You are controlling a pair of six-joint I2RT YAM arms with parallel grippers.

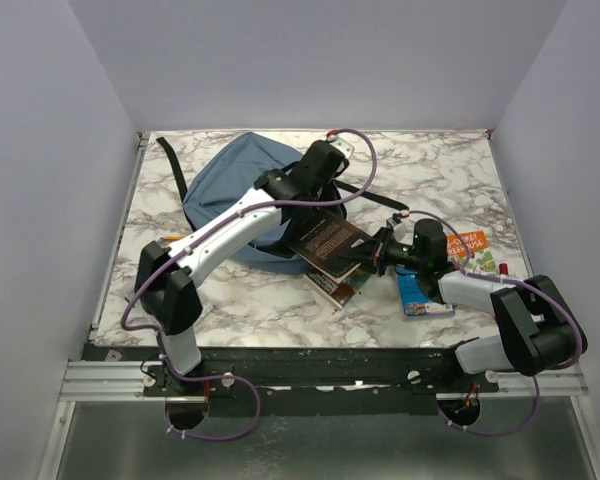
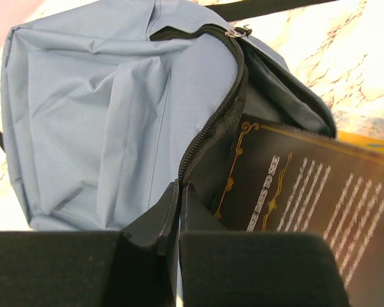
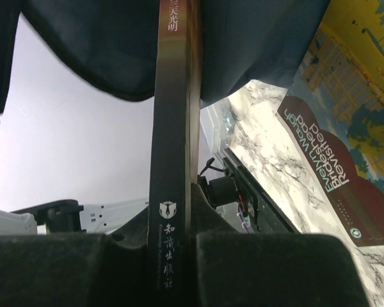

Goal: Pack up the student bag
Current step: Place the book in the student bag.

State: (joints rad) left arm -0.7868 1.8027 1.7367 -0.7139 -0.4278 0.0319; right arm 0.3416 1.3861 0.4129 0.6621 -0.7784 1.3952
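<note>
While the left gripper [image 2: 179, 252] pinches the zip edge of the student bag [image 2: 96, 121], propping its mouth open on the marble table's [image 1: 450, 170] far left, the right gripper [image 3: 175, 256] clamps a dark book [image 3: 173, 128] by its spine, apparently to slide it inside.

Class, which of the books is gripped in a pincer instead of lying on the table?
The black gold-lettered book, clamped in the right pincer at the student bag's mouth; Brideshead Revisited and the others lie flat.
</note>
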